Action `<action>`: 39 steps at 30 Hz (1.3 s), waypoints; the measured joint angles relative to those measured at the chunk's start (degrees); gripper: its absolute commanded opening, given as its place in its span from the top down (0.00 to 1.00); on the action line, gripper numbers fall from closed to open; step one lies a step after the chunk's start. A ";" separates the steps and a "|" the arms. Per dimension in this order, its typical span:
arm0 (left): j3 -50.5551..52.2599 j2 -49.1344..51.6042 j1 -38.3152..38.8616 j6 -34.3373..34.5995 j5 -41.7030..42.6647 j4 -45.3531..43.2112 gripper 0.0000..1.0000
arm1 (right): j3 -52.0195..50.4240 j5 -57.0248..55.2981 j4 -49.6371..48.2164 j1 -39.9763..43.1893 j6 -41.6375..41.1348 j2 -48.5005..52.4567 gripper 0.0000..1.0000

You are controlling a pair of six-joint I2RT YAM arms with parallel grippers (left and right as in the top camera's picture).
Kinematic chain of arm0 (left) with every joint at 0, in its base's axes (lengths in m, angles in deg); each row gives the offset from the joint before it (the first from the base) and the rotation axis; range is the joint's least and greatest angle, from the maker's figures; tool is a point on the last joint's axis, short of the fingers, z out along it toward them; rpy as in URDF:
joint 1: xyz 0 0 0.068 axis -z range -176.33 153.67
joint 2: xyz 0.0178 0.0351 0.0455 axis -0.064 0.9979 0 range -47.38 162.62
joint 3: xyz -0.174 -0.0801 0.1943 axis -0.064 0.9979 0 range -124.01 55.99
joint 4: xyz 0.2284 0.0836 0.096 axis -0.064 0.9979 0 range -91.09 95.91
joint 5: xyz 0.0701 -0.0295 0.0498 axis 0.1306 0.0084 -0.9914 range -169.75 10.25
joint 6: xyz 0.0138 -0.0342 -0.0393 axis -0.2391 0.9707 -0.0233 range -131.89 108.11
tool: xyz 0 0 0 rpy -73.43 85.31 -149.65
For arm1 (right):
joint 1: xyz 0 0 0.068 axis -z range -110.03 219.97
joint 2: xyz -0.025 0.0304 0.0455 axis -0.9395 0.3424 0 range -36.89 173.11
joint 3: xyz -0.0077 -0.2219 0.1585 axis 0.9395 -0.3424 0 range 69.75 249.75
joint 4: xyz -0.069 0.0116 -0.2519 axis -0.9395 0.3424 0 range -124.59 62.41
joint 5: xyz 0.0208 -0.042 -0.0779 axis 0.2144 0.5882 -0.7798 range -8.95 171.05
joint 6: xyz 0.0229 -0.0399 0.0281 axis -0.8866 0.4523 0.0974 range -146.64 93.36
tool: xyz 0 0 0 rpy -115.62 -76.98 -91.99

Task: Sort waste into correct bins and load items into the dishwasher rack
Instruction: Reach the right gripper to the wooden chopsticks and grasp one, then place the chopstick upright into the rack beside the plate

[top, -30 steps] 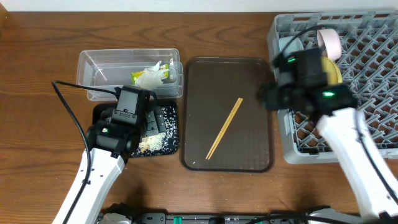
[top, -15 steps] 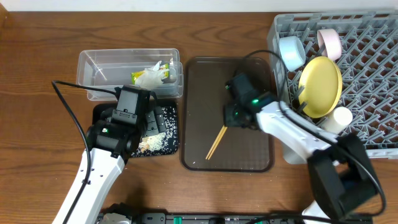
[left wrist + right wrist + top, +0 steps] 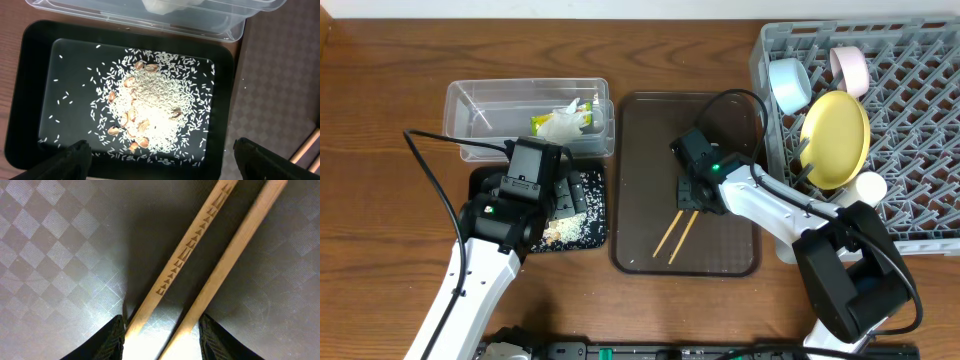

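Note:
The clear tub [image 3: 470, 120] at the back left holds the green-and-white wrapper [image 3: 563, 122]. In front of it the black tray [image 3: 30, 100] carries a heap of rice crumbs [image 3: 155, 110]. My left gripper [image 3: 161, 147] hangs open above that tray's near edge, holding nothing. The grey rack [image 3: 920, 210] on the right holds the yellow plate [image 3: 835, 140], a light blue bowl [image 3: 788, 85], a pale pinkish-white bowl [image 3: 850, 68] and a small pale cup [image 3: 866, 190]. My right gripper [image 3: 692, 192] is low over the brown tray, open, its fingers [image 3: 111, 341] straddling two wooden chopsticks [image 3: 185, 260].
The dark brown serving tray [image 3: 640, 130] lies in the middle between the bins and the rack, with the chopsticks [image 3: 675, 235] splayed on it. The clear tub's rim [image 3: 150, 22] borders the black tray. A black cable [image 3: 430, 180] loops left of the left arm.
My right arm has swung from the rack to the brown tray and come down over the chopsticks, which now lie splayed apart. The left arm has not moved.

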State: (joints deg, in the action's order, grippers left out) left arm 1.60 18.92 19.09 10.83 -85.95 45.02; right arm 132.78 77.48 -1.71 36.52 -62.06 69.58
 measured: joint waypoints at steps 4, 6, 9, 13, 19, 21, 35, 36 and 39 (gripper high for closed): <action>0.00 0.00 0.00 0.00 0.00 0.00 0.07 | 0.00 -0.09 0.04 0.00 -0.13 0.00 0.57; 0.00 0.00 0.00 0.00 0.00 0.00 0.07 | 0.00 -0.09 0.04 0.00 -0.15 0.00 0.56; 0.00 0.00 0.00 0.00 0.00 0.00 0.07 | 0.00 -0.09 0.04 0.00 -0.15 -0.02 0.55; 0.00 0.00 0.00 0.00 0.00 0.00 0.07 | -0.02 -0.11 0.13 0.17 -0.15 -0.92 0.53; 0.00 0.00 0.00 0.00 0.00 0.00 0.07 | -0.02 -0.61 2.56 0.22 -0.15 -6.64 0.54; 0.00 0.00 0.00 0.00 0.00 0.00 0.07 | 0.00 -0.96 3.63 0.22 -0.15 -7.82 0.54; 0.00 0.00 0.00 0.00 0.00 0.00 0.07 | -0.79 -1.25 5.57 0.13 -2.08 -1.27 0.60; 0.00 0.00 0.00 0.00 0.00 0.00 0.07 | -0.83 -1.44 5.70 0.13 -2.25 -0.72 0.66; 0.00 0.00 0.00 0.00 0.00 0.00 0.07 | -0.83 -1.90 5.73 0.11 -2.99 -0.70 0.82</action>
State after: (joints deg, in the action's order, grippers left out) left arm 1.60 18.92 19.09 10.83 -85.95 45.02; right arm 131.95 75.57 4.02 36.63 -65.05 68.88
